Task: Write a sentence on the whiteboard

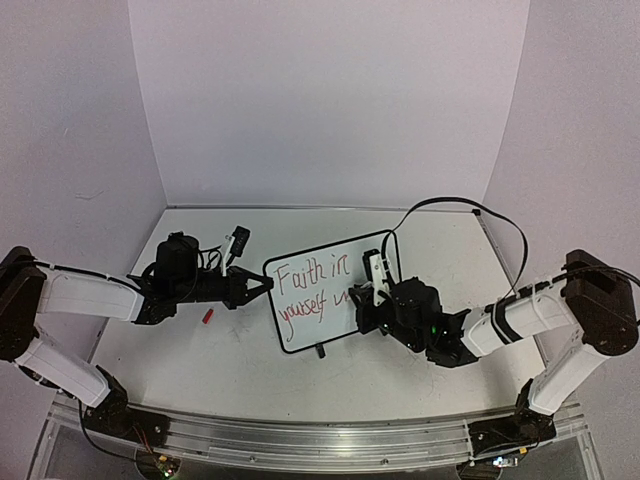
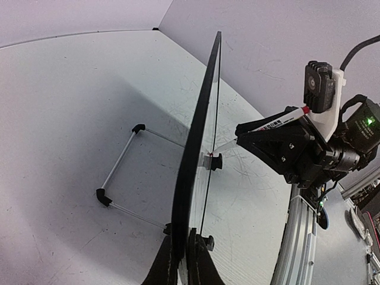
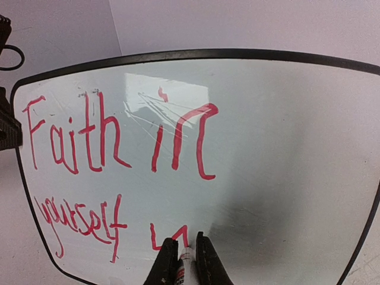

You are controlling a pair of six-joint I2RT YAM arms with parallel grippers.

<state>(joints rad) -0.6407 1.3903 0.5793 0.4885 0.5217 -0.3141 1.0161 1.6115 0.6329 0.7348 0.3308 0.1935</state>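
Grey tabletop (image 1: 230, 365), whiteboard (image 1: 318, 300), lilac walls (image 1: 330, 100)

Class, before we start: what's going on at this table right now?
One of two robot arms is writing on a small black-framed white whiteboard propped up on its stand. The left end effector is clamped shut on the board's left edge, apparently steadying it. The right end effector grips a white-barrelled red marker with its tip at the board. The red handwriting reads "Faith in yourself", and the first strokes of another word follow on the second line, so the sentence looks unfinished.
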